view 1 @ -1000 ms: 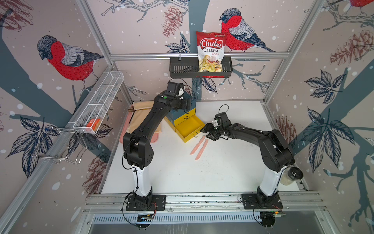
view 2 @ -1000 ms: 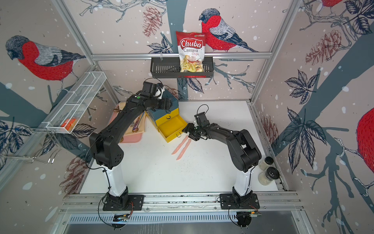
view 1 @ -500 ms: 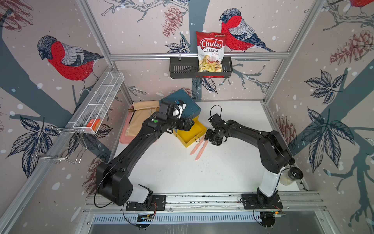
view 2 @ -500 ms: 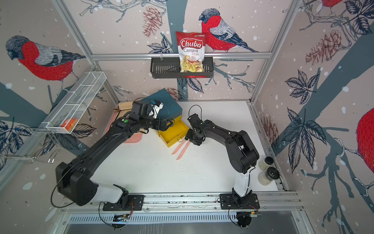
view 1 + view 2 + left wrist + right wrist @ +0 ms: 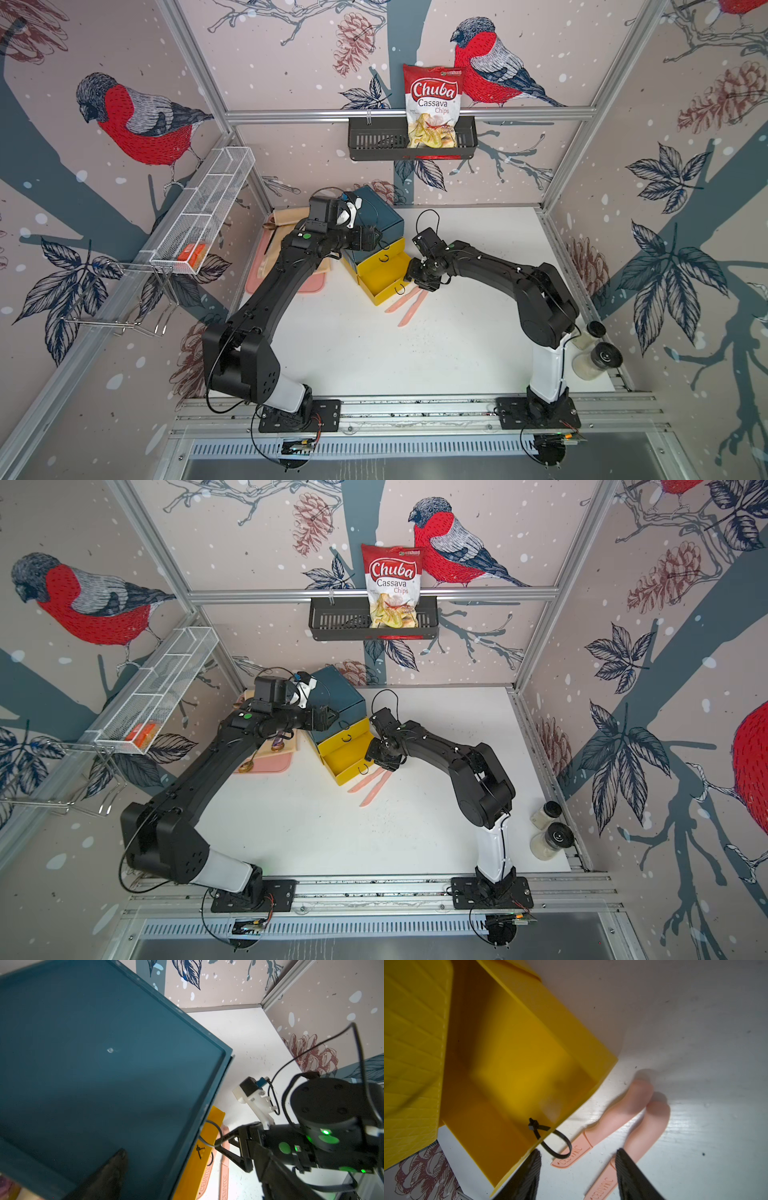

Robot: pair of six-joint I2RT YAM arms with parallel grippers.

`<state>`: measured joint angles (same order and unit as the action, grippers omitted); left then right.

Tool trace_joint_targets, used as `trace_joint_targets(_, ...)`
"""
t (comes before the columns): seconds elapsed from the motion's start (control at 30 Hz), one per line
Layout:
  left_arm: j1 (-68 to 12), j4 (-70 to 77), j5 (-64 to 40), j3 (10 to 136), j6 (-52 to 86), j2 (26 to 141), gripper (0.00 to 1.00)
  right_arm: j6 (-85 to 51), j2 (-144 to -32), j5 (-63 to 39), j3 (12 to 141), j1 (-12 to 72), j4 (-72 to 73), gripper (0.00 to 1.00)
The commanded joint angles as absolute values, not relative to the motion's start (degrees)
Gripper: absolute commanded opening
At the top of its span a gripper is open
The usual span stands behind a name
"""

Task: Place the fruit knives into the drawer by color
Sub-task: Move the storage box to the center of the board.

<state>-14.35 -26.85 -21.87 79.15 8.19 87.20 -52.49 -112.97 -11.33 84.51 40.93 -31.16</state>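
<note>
Just under the right hand (image 5: 577, 1150), fingers apart: two salmon-pink fruit knives (image 5: 618, 1118) beside the open yellow drawer (image 5: 571, 1047).

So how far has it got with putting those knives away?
Done: the bottom yellow drawer is pulled out, with nothing visible inside. In hand: the right gripper hovers open over the two pink knives lying on the table beside it. Left: lifting both in; no blue or green knives show, perhaps already stored.

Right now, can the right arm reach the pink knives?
Probably yes: the right gripper hangs open just above the pink knives, which lie bare on the table beside the yellow drawer, nothing between.
</note>
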Motion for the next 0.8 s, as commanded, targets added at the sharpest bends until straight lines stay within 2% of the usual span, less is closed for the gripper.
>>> trace_joint_targets(0.0,-13.4,-34.9,-21.5,80.2,8.5,90.6,0.97,-53.3,-112.3,-10.3,84.8,41.4,-33.6,0.59)
trace_joint_targets(0.43,-11.8,-32.4,-25.1,91.7,8.6,106.7,0.97,-53.0,-108.3,-10.8,79.4,40.9,-33.1,0.59)
trace_joint_targets(0.77,-9.7,-32.8,-25.7,100.8,8.4,115.0,0.97,-53.9,-110.7,-13.9,80.5,39.2,-30.2,0.6)
